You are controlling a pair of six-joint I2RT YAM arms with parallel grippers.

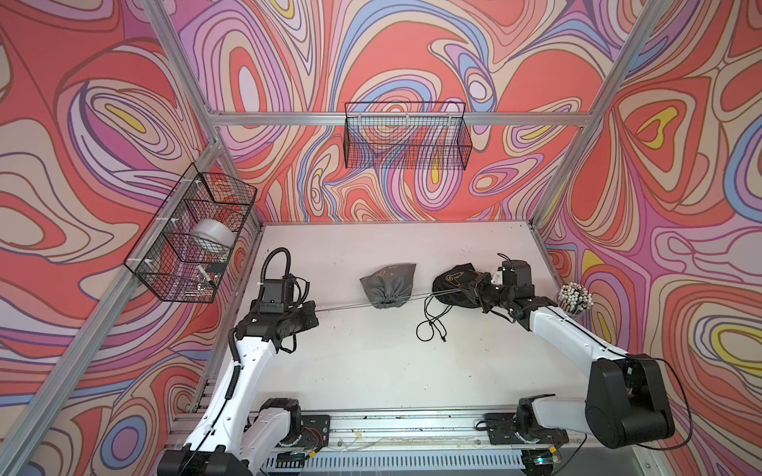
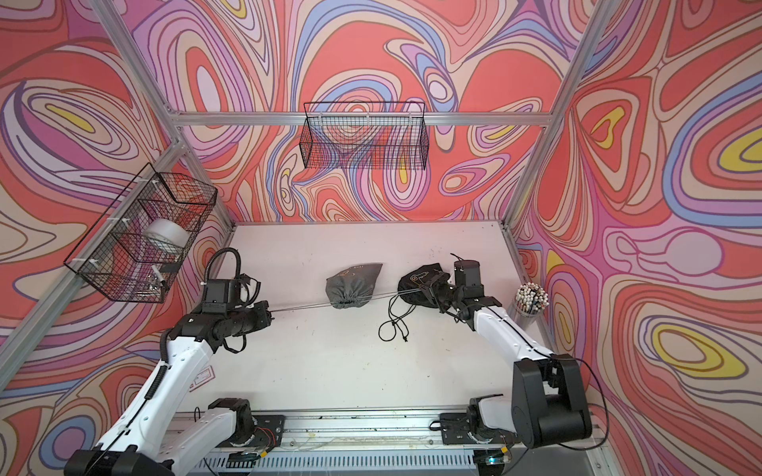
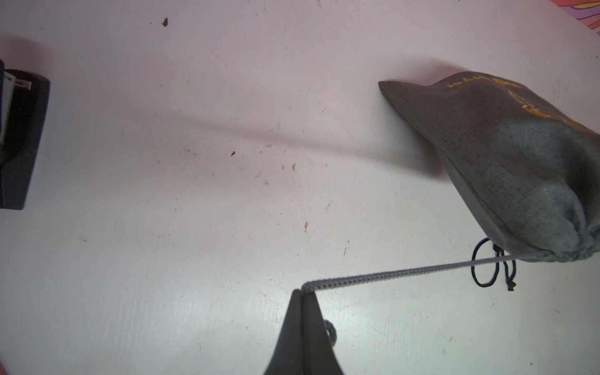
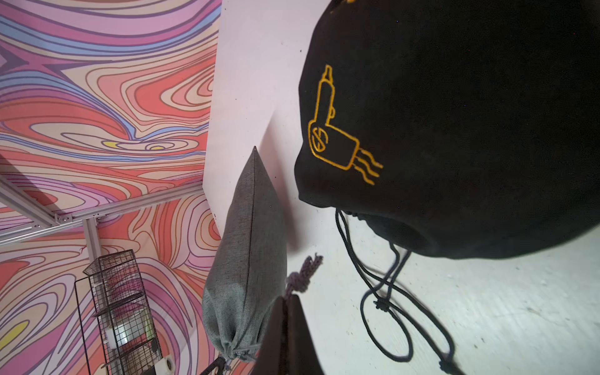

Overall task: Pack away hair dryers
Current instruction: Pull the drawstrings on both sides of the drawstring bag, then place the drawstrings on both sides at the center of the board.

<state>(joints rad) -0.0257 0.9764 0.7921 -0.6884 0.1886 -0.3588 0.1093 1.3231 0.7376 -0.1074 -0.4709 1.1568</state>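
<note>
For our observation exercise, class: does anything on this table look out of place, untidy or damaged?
One thing: the black pouch has its drawstring sprawled in loose loops on the table, whereas the grey pouch is cinched shut, its grey cords stretched taut between the left gripper and right gripper. Nothing looks spilled or damaged.

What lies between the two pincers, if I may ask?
The grey fabric drawstring pouch, its cords taut to left pincer and right pincer; both top views show it.

A taut grey cord (image 3: 406, 272), stretched from left tool (image 3: 302, 295) to right tool (image 4: 287, 300), bars the middle of the table (image 1: 371, 371). Grey pouch (image 1: 387, 284), black pouch (image 1: 451, 282) and loose black cord (image 4: 381, 304) crowd it. Front half lies open.
</note>
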